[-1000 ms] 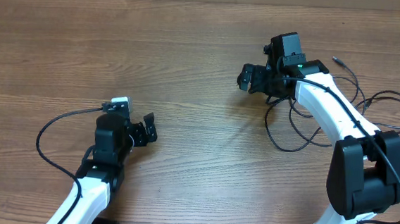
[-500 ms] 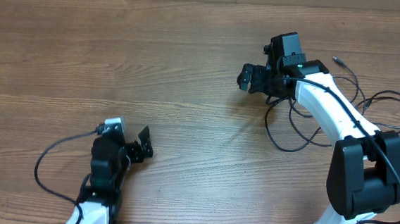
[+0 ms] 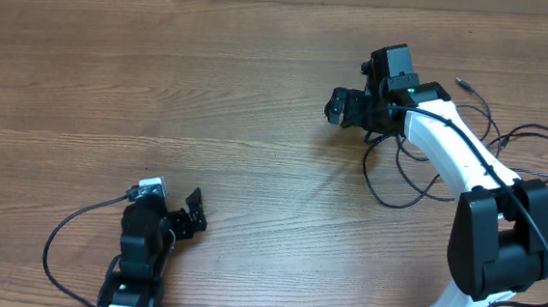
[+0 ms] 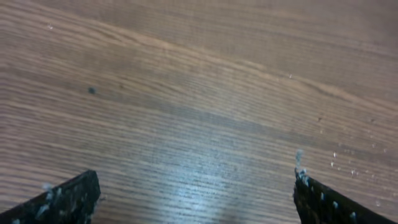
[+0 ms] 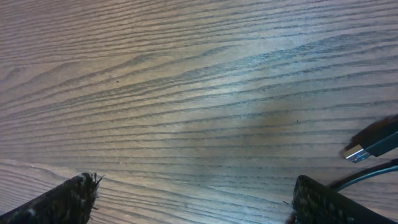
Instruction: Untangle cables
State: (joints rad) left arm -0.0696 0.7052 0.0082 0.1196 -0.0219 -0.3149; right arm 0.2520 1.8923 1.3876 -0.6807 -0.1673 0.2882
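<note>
From above, the cables (image 3: 386, 204) lie in loose loops just to the right of the right gripper (image 3: 341, 108), well apart from the left gripper (image 3: 192, 214). The left wrist view shows its fingers (image 4: 68, 199) spread over the table (image 4: 199, 93). In the right wrist view the fingers (image 5: 62, 202) are spread too, with a plug (image 5: 368, 145) near one of them.

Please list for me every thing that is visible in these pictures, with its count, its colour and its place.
table: one, brown wood, under everything.
cables: number unclear, thin black loops, on the table at the right, beside and under the right arm.
USB plug: one, black with silver tip, on the wood at the right edge of the right wrist view.
left arm: one, white and black, bottom left.
right arm: one, white and black, right side.
left gripper: one, black, open, empty, over bare wood.
right gripper: one, black, open, empty, just left of the cables.
</note>
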